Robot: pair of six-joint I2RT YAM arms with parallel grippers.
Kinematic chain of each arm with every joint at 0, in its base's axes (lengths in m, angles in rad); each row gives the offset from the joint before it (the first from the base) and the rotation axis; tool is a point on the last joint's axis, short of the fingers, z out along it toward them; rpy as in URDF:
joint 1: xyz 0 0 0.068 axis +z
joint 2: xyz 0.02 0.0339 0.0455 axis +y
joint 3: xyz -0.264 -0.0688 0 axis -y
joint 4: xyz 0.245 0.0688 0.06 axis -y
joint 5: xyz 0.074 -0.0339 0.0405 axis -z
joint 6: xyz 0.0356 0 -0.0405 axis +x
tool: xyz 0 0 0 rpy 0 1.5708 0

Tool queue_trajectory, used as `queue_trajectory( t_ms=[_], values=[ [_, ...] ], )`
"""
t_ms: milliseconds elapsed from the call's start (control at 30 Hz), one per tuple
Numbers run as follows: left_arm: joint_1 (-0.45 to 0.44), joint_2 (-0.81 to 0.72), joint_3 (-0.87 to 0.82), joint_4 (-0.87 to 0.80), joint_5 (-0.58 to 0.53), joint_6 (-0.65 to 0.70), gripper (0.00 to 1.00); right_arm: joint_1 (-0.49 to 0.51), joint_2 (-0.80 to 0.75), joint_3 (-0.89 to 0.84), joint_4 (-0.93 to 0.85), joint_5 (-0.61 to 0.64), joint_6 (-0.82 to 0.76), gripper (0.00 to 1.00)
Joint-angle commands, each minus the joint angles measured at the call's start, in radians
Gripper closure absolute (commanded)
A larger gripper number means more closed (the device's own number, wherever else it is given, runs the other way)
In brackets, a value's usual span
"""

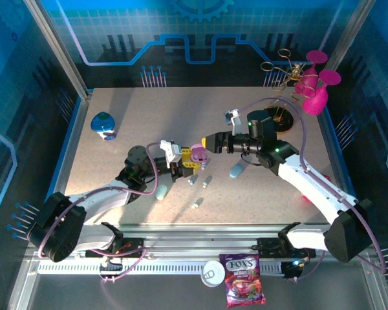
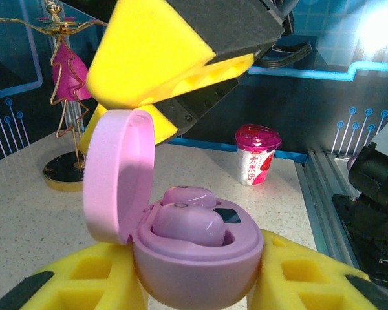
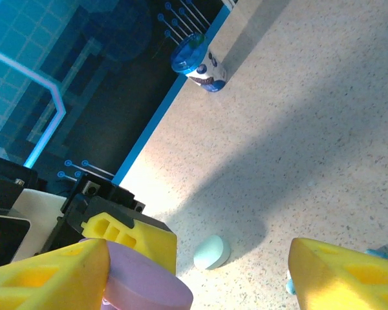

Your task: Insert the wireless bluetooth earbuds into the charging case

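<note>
Between the yellow foam pads [image 2: 126,284] of the left tool [image 2: 200,290], two small lilac wireless earbuds [image 2: 187,219] sit in the wells of the open, pebble-shaped pink-purple charging case [image 2: 200,265], whose lid [image 2: 116,174] stands upright. That pair looks done. Four pale grey-blue earbuds [image 1: 197,204] lie loose on the speckled worktop [image 1: 116,168] near two closed teal cases [image 1: 238,170], apparently left to do. The left tool clamps the case's base. The right tool [image 3: 199,258] gapes wide and holds nothing, with one pad just beside the lid.
</note>
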Motion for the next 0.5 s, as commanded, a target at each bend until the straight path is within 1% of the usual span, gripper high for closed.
queue_trajectory(
  t_ms=[0, 100, 233, 333, 400, 467],
  values=[
    [-0.001, -0.023, 0.025, 0.042, -0.033, -0.01, 0.79, 0.014, 0.003, 0.009, -0.051, -0.05, -0.026, 0.27],
    [-0.001, -0.01, 0.035, 0.044, -0.076, -0.036, 0.79, 0.028, -0.016, -0.011, -0.051, -0.051, -0.038, 0.27],
    [-0.002, 0.013, 0.039, 0.087, -0.103, -0.062, 0.79, 0.036, -0.046, -0.023, -0.052, -0.047, -0.053, 0.27],
    [-0.002, 0.03, 0.04, 0.123, -0.109, -0.074, 0.79, 0.035, -0.072, -0.039, -0.011, -0.049, -0.022, 0.26],
    [-0.002, 0.039, 0.038, 0.149, -0.109, -0.075, 0.79, 0.017, -0.086, -0.06, 0.064, -0.07, 0.078, 0.27],
    [-0.001, 0.043, 0.032, 0.175, -0.111, -0.077, 0.79, -0.004, -0.092, -0.093, 0.168, -0.105, 0.225, 0.28]
  ],
)
